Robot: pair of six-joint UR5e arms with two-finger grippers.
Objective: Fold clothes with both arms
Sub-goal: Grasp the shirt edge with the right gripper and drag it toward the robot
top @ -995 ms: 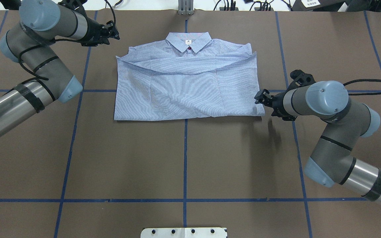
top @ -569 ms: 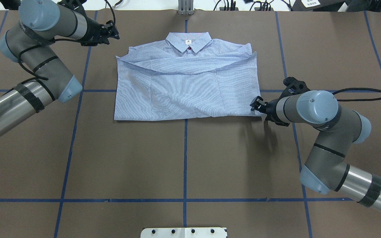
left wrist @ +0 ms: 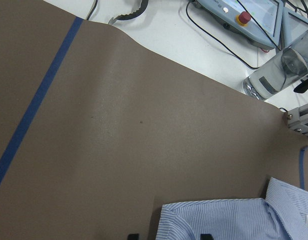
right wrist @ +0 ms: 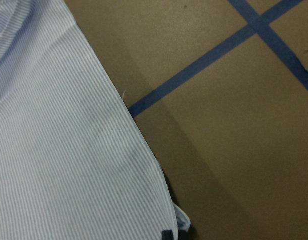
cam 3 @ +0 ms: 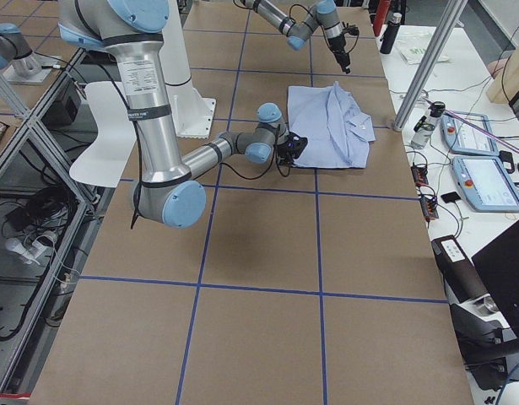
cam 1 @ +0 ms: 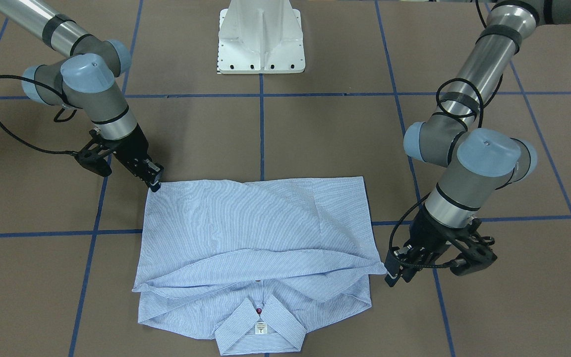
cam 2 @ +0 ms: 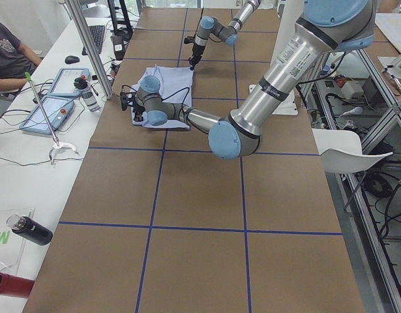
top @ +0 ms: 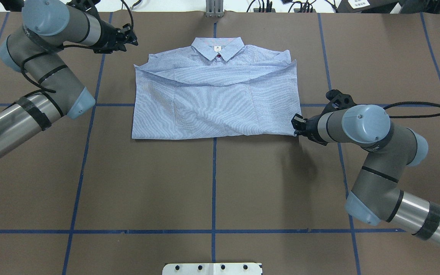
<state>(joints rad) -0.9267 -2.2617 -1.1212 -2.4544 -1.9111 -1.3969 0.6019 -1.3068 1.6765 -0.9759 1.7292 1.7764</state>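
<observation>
Though flat and rumpled, blue white-striped shirt; left gripper wide, right gripper closed on hem corner.

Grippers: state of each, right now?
Left gripper: open, holding nothing.
Right gripper: closed on the shirt's corner.

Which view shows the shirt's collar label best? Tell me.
The front-facing view: the label sits close and unobstructed on the collar. Overhead shows it smaller; side and wrist views don't show it clearly.
</observation>
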